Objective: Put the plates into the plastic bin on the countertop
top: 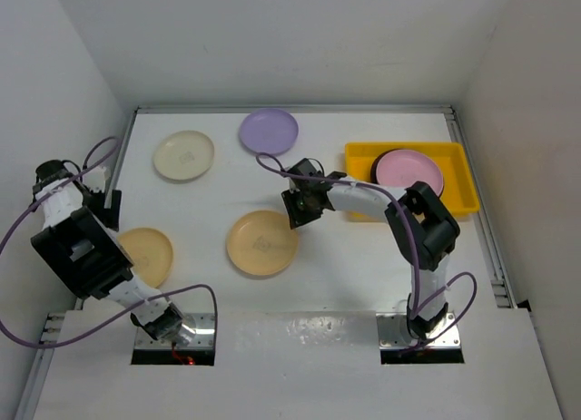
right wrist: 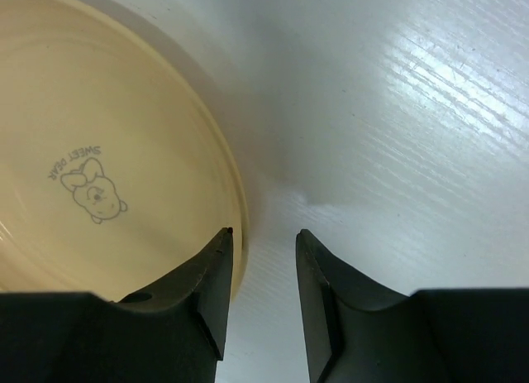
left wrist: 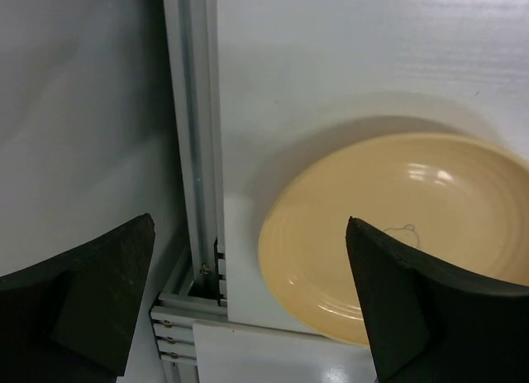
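The yellow plastic bin (top: 457, 170) sits at the right of the white countertop (top: 354, 266). It holds a pink plate (top: 410, 171) lying on a dark-rimmed plate (top: 376, 165). A pale orange plate (top: 262, 243) lies mid-table and also shows in the right wrist view (right wrist: 99, 151). My right gripper (top: 300, 209) (right wrist: 264, 232) is open, its fingers low on either side of that plate's right rim. A second pale orange plate (top: 147, 255) (left wrist: 397, 226) lies at the left edge. My left gripper (top: 109, 210) (left wrist: 251, 226) is wide open and empty above its left rim.
A cream plate (top: 184, 154) and a lilac plate (top: 269, 131) lie at the back. A metal rail (left wrist: 194, 151) borders the countertop's left edge, beside a grey wall. White walls enclose the back and sides.
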Action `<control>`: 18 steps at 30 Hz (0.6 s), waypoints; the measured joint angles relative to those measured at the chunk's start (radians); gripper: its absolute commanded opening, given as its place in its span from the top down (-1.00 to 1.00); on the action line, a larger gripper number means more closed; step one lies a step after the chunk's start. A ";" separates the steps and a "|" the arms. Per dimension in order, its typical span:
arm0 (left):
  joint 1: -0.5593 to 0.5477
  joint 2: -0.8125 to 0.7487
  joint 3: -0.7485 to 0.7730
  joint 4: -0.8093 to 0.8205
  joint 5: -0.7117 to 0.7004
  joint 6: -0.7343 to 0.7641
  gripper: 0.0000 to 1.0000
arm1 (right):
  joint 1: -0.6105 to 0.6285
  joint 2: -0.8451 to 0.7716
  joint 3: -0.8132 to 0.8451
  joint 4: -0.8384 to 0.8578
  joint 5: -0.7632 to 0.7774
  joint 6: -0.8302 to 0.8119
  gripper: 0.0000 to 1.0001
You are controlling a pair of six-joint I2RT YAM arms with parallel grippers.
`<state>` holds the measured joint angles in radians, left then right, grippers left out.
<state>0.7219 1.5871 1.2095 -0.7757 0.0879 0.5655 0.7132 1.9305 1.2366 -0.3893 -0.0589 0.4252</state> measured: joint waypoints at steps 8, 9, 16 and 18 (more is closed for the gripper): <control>0.117 0.080 -0.071 -0.028 0.045 0.079 -0.69 | -0.017 0.012 0.001 0.023 -0.093 0.003 0.47; 0.127 0.080 -0.079 -0.034 0.048 0.085 -0.64 | -0.018 0.019 0.002 0.026 -0.103 0.005 0.69; 0.158 0.103 -0.084 -0.050 0.084 0.112 -0.64 | -0.037 0.054 0.007 0.042 -0.155 0.018 1.00; 0.159 0.103 -0.084 -0.052 0.090 0.116 -0.67 | -0.061 0.026 -0.014 0.054 -0.167 0.028 1.00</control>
<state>0.8814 1.6905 1.1259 -0.8280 0.1783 0.6815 0.6518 1.9564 1.2228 -0.3355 -0.2264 0.4534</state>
